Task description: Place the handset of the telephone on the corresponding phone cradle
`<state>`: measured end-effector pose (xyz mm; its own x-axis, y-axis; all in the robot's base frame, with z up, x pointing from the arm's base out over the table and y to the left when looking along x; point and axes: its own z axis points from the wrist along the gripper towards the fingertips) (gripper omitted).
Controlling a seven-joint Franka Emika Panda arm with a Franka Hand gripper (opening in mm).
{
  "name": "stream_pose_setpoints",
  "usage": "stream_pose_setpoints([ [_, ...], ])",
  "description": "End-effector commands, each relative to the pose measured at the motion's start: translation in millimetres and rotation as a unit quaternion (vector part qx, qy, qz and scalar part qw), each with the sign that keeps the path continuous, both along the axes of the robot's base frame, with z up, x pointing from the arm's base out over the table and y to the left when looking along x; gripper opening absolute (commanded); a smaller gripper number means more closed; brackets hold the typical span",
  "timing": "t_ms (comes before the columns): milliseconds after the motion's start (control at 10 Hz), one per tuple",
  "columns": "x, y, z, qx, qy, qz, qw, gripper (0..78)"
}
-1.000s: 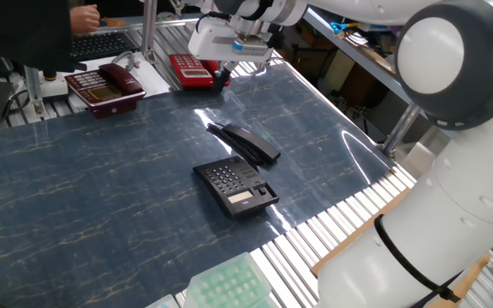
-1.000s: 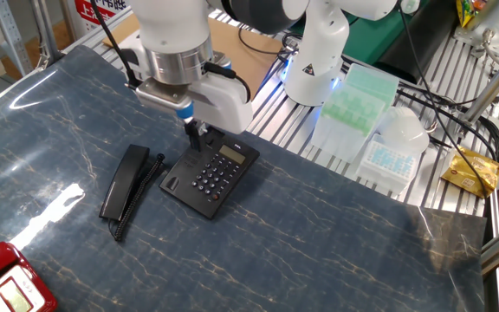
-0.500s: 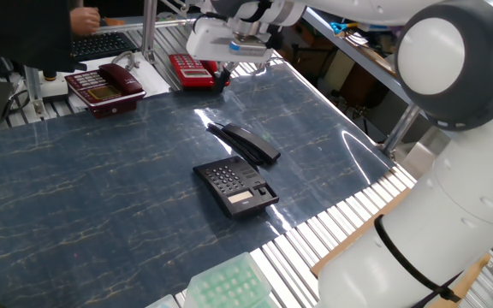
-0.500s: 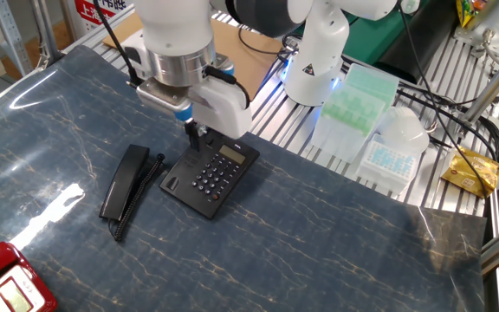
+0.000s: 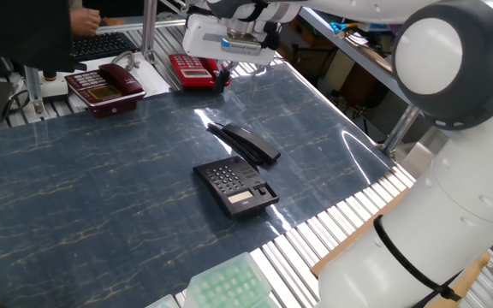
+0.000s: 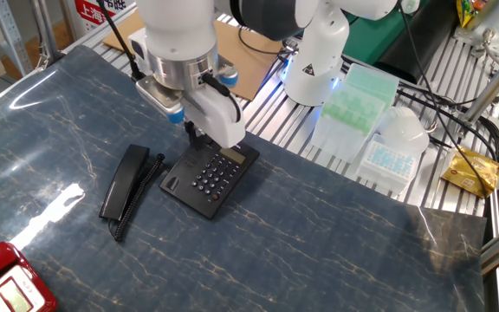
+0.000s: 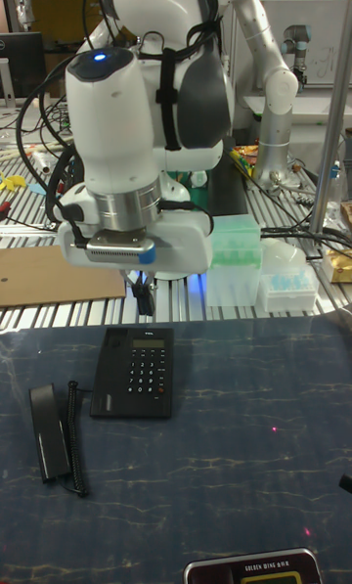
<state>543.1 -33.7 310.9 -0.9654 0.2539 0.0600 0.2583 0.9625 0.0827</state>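
The slim black plastic handset (image 6: 125, 179) lies flat on the dark marbled counter (image 6: 336, 234), just beside the small black keypad telephone (image 6: 210, 172), its coiled cord (image 6: 140, 192) lying between them. The recessed cradle strip (image 7: 104, 377) sits bare. The robot's hand (image 6: 194, 134) hovers above the phone's far edge, holding nothing; it is fully shut. That handset looks light, rigid, smooth, probably slick: best pinched across its narrow middle, with the cord likely tugging.

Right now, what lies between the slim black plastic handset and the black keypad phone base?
Only the coiled black cord lies between handset and base, clearest in the tall fixed view.
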Motion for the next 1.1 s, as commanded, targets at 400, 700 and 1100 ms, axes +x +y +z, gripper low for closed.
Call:
stream_pose_setpoints([
  [400, 0.8, -1.8, -0.4, -0.006, 0.002, 0.015, 0.9999, 0.0],
  [700, 10.4, -22.7, -16.2, -0.002, -0.004, 0.051, 0.9987, 0.0],
  [1100, 25.2, -63.4, -48.2, -0.003, -0.028, 0.088, 0.9958, 0.0],
])
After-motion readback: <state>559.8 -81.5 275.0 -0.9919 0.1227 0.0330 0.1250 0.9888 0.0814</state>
